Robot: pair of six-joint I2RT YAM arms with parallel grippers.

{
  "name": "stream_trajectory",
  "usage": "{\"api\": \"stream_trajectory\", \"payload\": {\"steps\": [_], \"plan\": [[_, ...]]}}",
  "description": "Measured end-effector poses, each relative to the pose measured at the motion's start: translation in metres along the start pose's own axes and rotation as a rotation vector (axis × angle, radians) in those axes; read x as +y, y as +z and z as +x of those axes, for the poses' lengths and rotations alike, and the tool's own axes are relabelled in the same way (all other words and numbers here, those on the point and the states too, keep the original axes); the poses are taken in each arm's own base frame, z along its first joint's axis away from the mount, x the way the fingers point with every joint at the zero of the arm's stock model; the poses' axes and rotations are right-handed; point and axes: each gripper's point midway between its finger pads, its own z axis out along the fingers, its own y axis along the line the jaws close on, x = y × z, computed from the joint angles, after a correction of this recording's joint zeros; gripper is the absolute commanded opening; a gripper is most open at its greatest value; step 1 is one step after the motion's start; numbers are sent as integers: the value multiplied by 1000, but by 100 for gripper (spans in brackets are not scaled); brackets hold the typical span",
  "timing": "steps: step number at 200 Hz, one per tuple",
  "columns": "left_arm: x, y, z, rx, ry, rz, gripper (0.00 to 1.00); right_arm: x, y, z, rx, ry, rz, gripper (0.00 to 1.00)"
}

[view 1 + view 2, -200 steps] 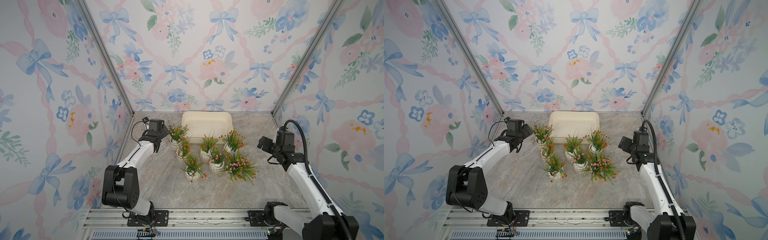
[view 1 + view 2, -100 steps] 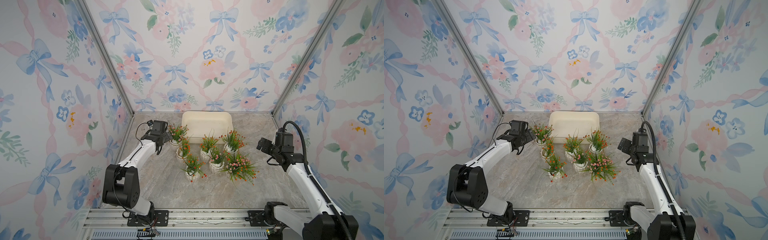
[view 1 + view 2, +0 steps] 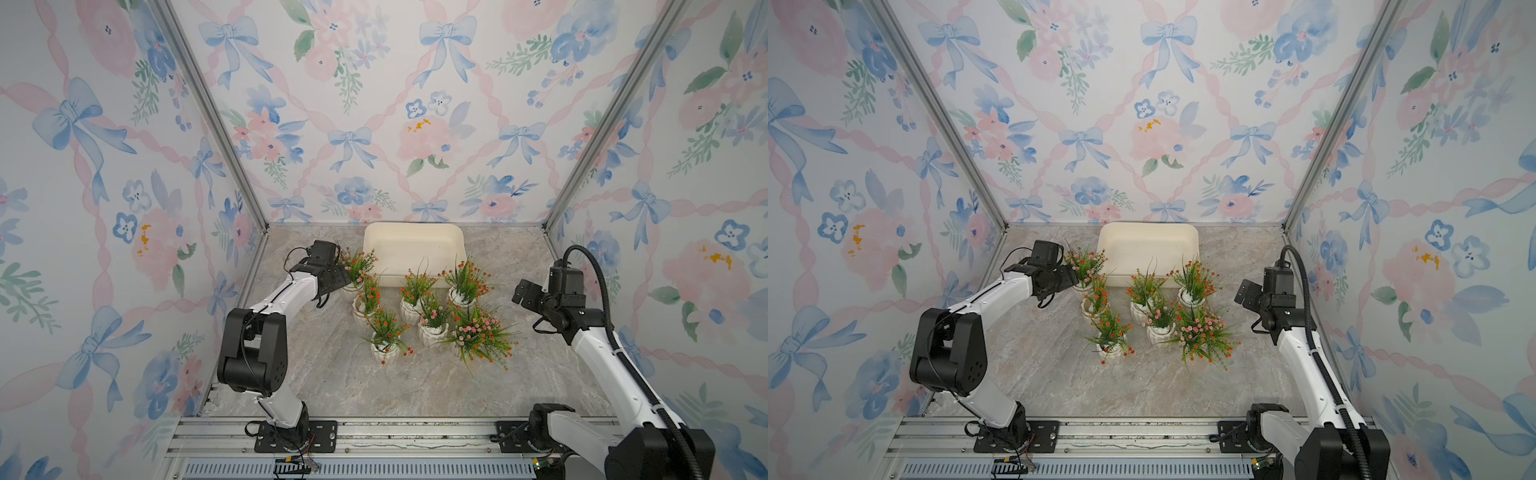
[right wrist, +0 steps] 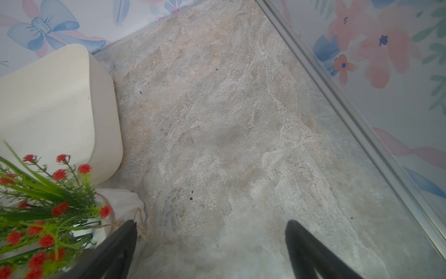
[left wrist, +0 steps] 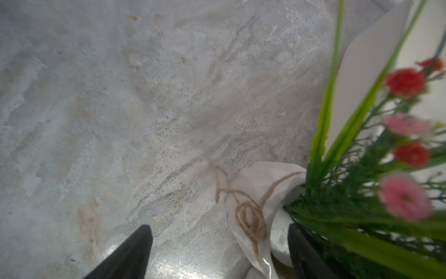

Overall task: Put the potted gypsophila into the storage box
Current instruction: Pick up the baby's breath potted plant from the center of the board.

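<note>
Several potted gypsophila stand clustered on the marble table in front of the cream storage box (image 3: pixel 413 249) (image 3: pixel 1148 247), whose inside shows only bare plastic. My left gripper (image 3: pixel 341 279) (image 3: pixel 1074 277) is open at the far-left pot (image 3: pixel 352 286). In the left wrist view my left gripper (image 5: pixel 219 241) straddles that pot's white rim (image 5: pixel 277 232) with its twine bow: one finger rests in the foliage, the other over the table. My right gripper (image 3: pixel 524 293) (image 4: pixel 210 241) hangs open and holds nothing, right of the far-right pot (image 3: pixel 461 297) (image 4: pixel 101 232).
Other pots stand close together, such as one with orange blossoms (image 3: pixel 384 353) and a bushy pink one (image 3: pixel 480 336) at the front. Floral walls with metal corner posts (image 3: pixel 216 120) close in three sides. The box sits against the back wall.
My left gripper has swung right and down onto the far-left pot, and its jaws have narrowed slightly. The right arm has barely moved.
</note>
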Motion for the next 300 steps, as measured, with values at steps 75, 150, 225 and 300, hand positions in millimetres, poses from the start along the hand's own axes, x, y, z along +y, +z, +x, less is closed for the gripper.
{"api": "stream_trajectory", "payload": {"steps": [75, 150, 225, 300], "plan": [[-11, 5, -5, 16, 4, 29, 71, -4, 0, 10, 13, -2, 6, 97], [-11, 15, -1, 40, 17, 23, 59, -7, -6, 7, -7, -4, 5, 97], [-18, 17, -4, 48, 35, 44, 47, -10, -2, 16, 14, -6, 12, 97], [-24, 23, -2, 63, 69, 56, 37, -10, -2, 16, 13, -6, 12, 96]]}}
